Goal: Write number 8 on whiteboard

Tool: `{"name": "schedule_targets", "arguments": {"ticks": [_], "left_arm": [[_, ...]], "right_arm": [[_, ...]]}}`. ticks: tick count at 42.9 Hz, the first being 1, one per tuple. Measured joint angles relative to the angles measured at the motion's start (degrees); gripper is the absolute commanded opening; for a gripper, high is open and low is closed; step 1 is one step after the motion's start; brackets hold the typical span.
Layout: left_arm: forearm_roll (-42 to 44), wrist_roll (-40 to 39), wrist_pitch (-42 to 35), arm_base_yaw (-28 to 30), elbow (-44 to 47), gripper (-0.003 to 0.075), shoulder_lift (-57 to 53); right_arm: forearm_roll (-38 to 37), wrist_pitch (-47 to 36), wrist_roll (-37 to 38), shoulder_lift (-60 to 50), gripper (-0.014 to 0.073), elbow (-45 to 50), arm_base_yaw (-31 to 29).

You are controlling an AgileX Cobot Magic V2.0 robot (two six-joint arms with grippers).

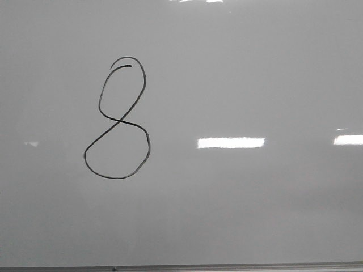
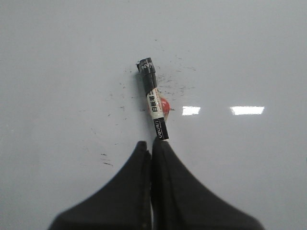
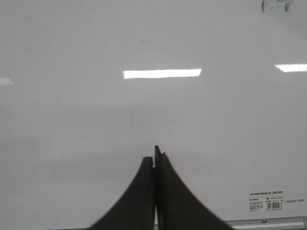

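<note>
The number 8 (image 1: pixel 117 119) is drawn in thin black line on the whiteboard (image 1: pixel 238 215), left of centre in the front view. No gripper shows in that view. In the left wrist view my left gripper (image 2: pixel 152 142) is shut, its fingertips just short of a black-and-white marker (image 2: pixel 154 100) that lies on the whiteboard (image 2: pixel 57 72). A small red thing (image 2: pixel 165 105) sits against the marker. In the right wrist view my right gripper (image 3: pixel 154 158) is shut and empty over the bare whiteboard (image 3: pixel 72 120).
Small black specks (image 2: pixel 172 81) dot the board around the marker. A printed label (image 3: pixel 276 203) and the board's grey bottom edge (image 3: pixel 268 222) lie near the right gripper. A dark smudge (image 3: pixel 276 5) marks the board farther off. Bright glare patches (image 1: pixel 231 143) lie on the board.
</note>
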Motion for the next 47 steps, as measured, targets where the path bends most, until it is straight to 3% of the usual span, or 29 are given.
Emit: {"name": "schedule_targets", "arguments": {"ticks": [47], "left_arm": [[0.0, 0.0, -0.12, 0.0, 0.0, -0.0021, 0.0]], "right_arm": [[-0.34, 1.36, 0.49, -0.96, -0.0069, 0.23, -0.13]]}}
